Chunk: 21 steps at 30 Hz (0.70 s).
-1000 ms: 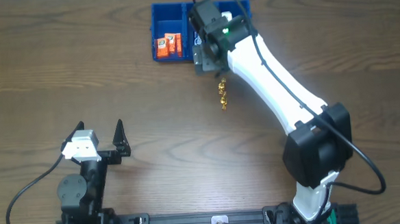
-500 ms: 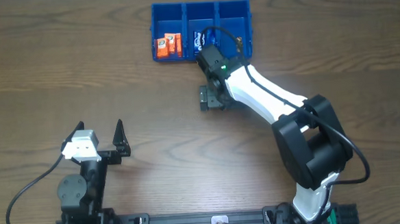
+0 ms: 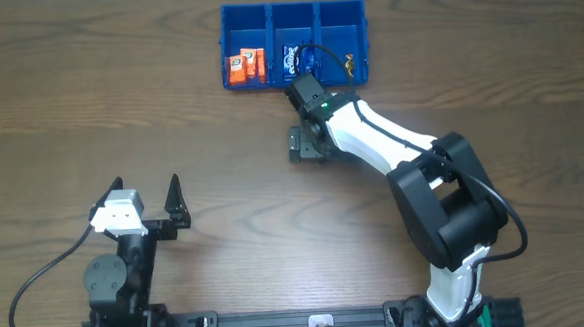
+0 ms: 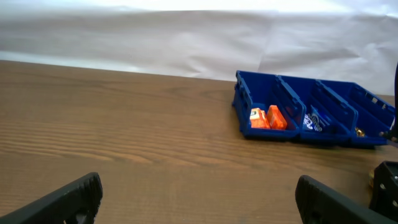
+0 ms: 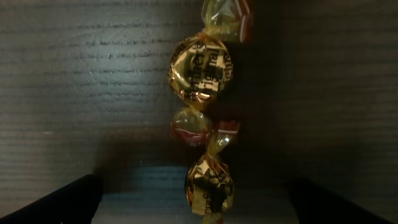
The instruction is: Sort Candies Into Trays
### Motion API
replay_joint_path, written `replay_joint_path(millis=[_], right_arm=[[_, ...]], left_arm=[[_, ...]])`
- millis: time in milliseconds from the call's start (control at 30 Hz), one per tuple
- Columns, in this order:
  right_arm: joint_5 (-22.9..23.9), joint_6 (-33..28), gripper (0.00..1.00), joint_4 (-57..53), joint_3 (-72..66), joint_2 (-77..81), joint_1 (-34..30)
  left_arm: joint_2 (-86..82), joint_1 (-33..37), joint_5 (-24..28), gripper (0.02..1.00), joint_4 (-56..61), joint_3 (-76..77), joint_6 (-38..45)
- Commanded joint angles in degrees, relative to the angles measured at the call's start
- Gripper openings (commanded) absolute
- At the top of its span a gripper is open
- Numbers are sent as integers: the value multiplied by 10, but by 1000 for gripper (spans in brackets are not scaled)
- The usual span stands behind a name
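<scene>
Nearest the table's near edge, by its left corner, the left hand sits idle, fingers spread with nothing between them. Farther in, past the middle of the table, the right hand is down at the wood. Its fingers stand apart on either side of a gold candy and a second gold candy, which lie end to end with their twisted wrappers touching. Neither is gripped yet. Beyond, by the far edge, stands the blue tray, with orange candies in its left bin and blue candies in the middle one.

The pickup looks to me like the step in hand. To do it well, close on one round body, not the wrapper tails, or the neighbour may drag along.

From overhead the right hand covers the gold candies, while its wrist camera shows them lined up between the fingers. The left wrist camera sees the tray side-on and catches what looks like a gold piece in the right bin.
</scene>
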Motion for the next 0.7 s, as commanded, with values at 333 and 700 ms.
replay_joint_path(millis=[333,700], right_arm=[[21,15,437,12,-3,12,1],[36,15,213,1,-3,12,1]], left_arm=[[-4,2,11,998,-13,-15,-4],[-4,2,11,998,-13,-15,-4]])
